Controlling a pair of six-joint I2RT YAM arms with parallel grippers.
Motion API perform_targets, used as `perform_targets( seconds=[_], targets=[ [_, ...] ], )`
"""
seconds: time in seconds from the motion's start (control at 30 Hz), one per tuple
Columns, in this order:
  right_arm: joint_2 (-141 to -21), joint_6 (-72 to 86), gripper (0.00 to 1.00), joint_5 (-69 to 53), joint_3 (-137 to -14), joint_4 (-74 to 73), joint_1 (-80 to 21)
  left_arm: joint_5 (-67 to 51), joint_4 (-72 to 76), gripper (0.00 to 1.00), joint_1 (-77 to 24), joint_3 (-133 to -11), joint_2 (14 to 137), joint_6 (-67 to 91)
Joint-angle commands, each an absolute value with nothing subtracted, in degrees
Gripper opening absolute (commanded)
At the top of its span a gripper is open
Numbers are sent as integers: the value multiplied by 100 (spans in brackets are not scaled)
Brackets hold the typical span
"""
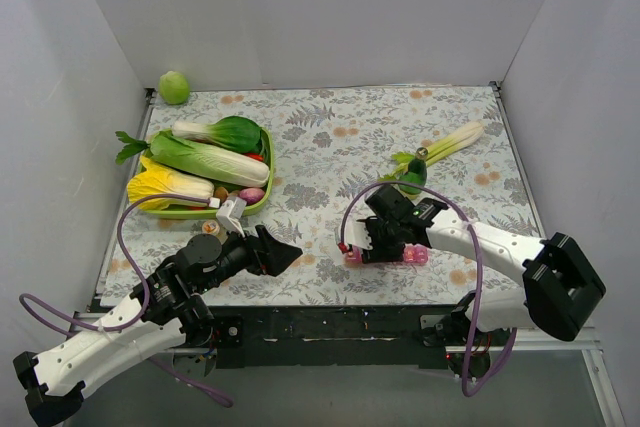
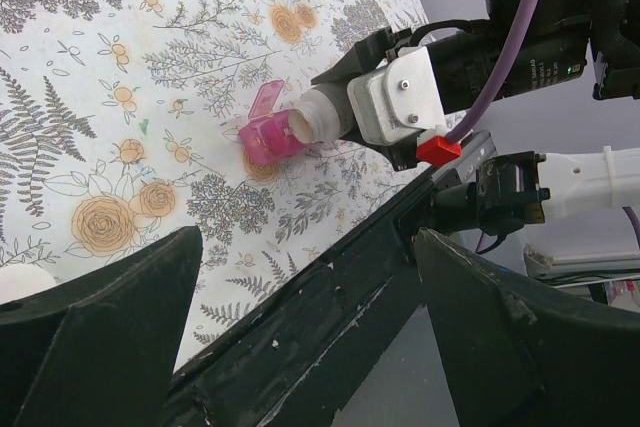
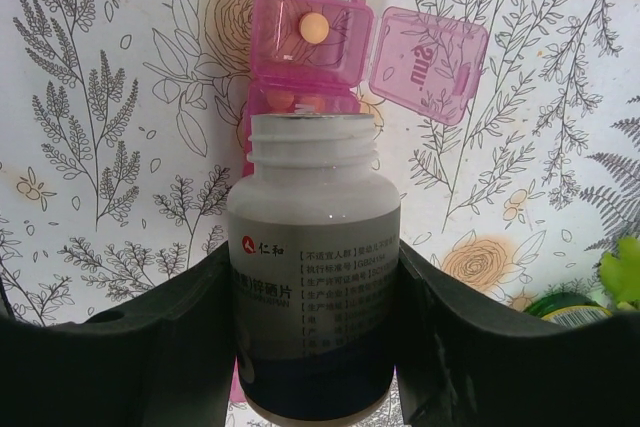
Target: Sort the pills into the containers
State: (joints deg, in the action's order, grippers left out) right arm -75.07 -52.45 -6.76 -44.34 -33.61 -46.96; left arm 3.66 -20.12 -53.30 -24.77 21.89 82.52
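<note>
I'm mid-pour, I reckon: my right hand (image 3: pixel 315 292) is clamped round an uncapped pill bottle (image 3: pixel 312 237), its mouth at the pink pill organizer (image 3: pixel 272 22) just ahead of that hand. The end compartment (image 3: pixel 340 52), lid (image 3: pixel 430 62) flipped back, holds one orange pill (image 3: pixel 314 28). Next comes a gentle tip over the same cell. My left hand (image 2: pixel 305 277) gapes wide, empty.

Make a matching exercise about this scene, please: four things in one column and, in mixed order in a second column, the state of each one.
Column A
1. pill bottle
2. pill organizer
3. green tray
4. left tool

Column B
a. open, holding nothing
b. one end compartment open
c. full of vegetables
d. gripped, uncapped

Pairs: 1-d, 2-b, 3-c, 4-a
</note>
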Motion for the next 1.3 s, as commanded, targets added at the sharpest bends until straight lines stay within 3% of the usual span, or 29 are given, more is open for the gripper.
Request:
perform_targets(
  seconds=[0.0, 1.27],
  targets=[
    [-7515, -5238, 1, -528, -4763, -3454, -4781, 422, -2030, 88, -5300, -2426, 2136, 8244],
    [-7972, -5300, 1, 246, -5194, -3797, -5361, 404, -2013, 88, -5300, -2408, 2083, 8235]
  ],
)
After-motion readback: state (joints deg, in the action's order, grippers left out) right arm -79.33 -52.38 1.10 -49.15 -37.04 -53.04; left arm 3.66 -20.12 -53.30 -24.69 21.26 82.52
